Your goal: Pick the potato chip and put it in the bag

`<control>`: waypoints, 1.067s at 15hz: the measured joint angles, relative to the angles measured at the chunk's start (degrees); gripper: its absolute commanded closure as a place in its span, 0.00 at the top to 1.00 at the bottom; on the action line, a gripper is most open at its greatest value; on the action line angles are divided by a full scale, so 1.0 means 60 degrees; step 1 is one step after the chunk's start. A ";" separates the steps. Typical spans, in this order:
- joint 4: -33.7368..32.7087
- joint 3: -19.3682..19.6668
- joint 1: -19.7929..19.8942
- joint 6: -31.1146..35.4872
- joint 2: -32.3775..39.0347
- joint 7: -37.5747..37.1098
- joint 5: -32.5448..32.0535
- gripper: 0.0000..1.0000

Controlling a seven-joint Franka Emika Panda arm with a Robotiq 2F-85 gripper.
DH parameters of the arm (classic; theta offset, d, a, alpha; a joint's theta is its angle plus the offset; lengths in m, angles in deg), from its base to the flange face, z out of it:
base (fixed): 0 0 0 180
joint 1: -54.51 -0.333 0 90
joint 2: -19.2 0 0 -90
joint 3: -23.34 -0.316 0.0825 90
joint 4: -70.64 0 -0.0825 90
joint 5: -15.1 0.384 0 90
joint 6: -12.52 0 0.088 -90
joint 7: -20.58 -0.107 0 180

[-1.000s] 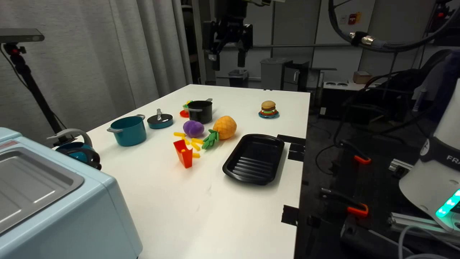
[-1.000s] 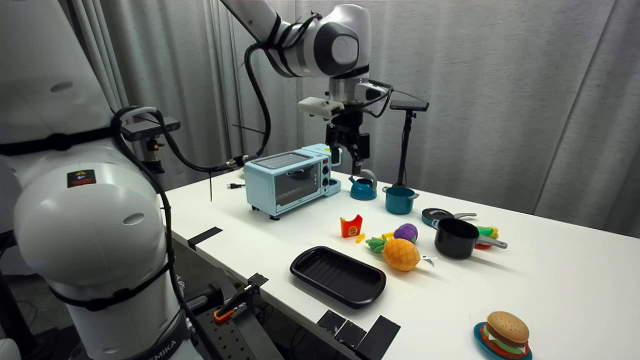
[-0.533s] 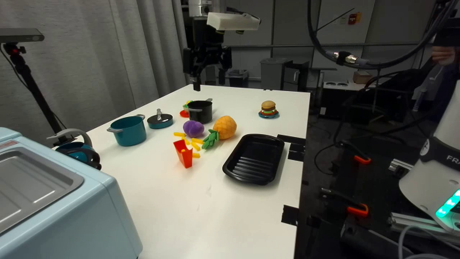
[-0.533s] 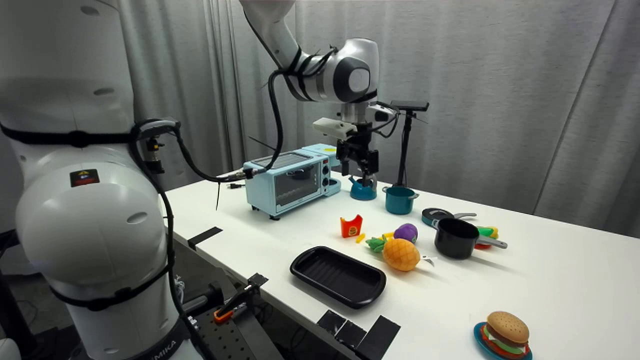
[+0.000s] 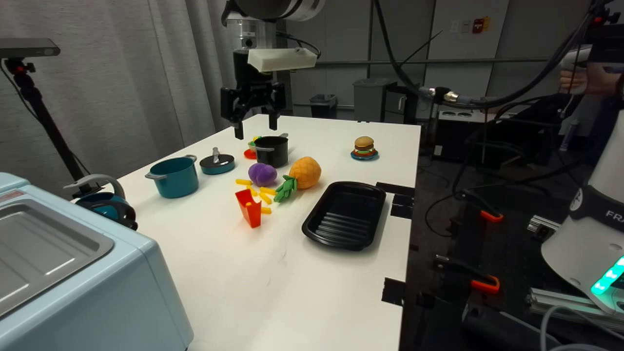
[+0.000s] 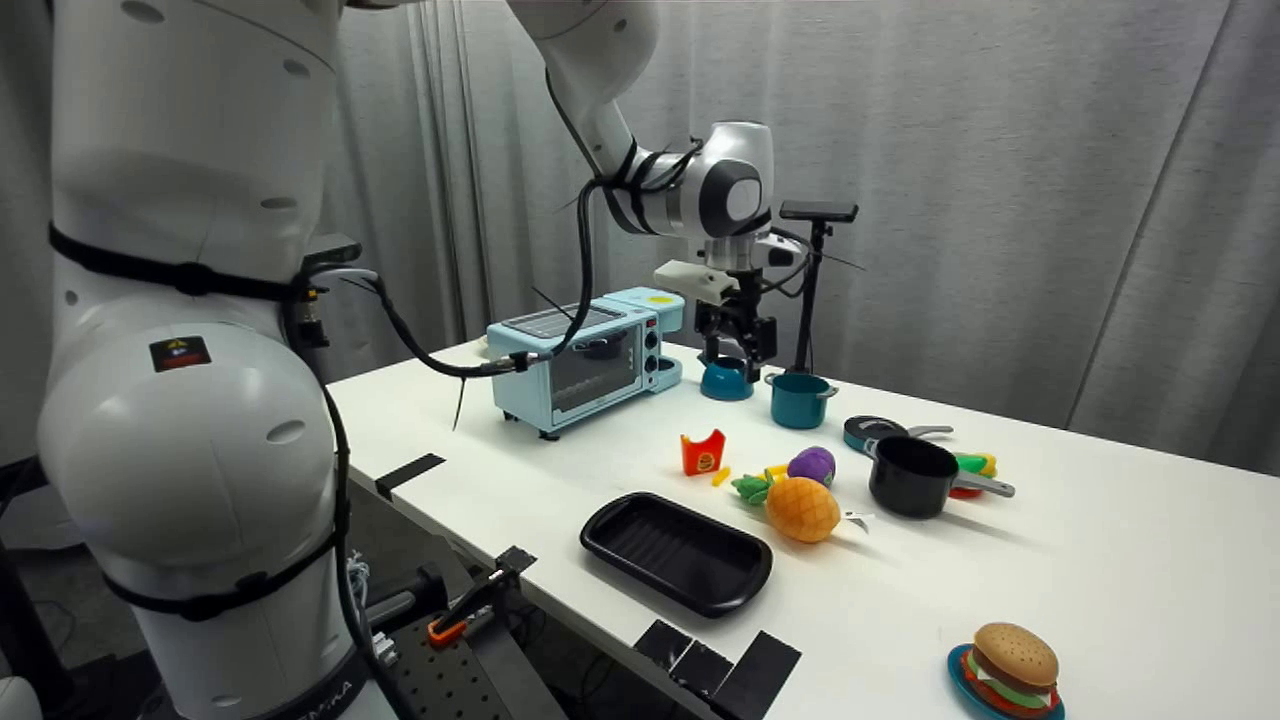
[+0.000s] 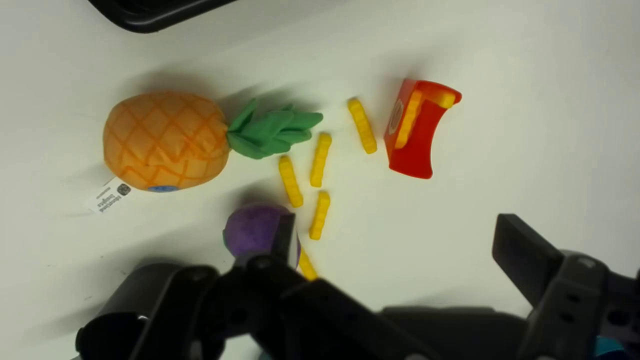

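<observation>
Several yellow potato chip sticks (image 7: 320, 215) lie loose on the white table; they also show in an exterior view (image 5: 264, 197). A small red bag-like fries holder (image 7: 422, 142) stands upright beside them, with its mouth open and yellow pieces inside. It shows in both exterior views (image 5: 249, 209) (image 6: 703, 455). My gripper (image 7: 397, 237) is open, empty and pointing down, well above the table in both exterior views (image 5: 256, 127) (image 6: 733, 362). In the wrist view, its left finger and linkage partly cover a purple toy and one yellow stick.
The orange pineapple (image 7: 167, 140) and purple toy (image 7: 252, 227) lie close to the sticks. A black tray (image 5: 343, 217), black pot (image 5: 272, 152), teal pot (image 5: 176, 178), lid (image 5: 217, 165), kettle (image 6: 726, 382), burger (image 5: 364, 147) and blue toaster oven (image 6: 570, 365) stand around.
My gripper has come down and moved left in one exterior view, and down and slightly right in the other. It stays open. The objects on the table have not moved.
</observation>
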 measured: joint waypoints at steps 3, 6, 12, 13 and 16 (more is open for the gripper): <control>-0.0600 0.0210 -0.0136 0.0072 0.0593 -0.0010 -0.0053 1.00; -0.1013 0.0341 -0.0181 0.0074 0.0964 -0.0010 -0.0053 1.00; -0.1096 0.0356 -0.0204 0.0074 0.1029 -0.0010 -0.0053 1.00; -0.1096 0.0356 -0.0204 0.0074 0.1028 -0.0010 -0.0053 1.00; -0.1088 0.0373 -0.0208 0.0096 0.1105 -0.0010 -0.0053 1.00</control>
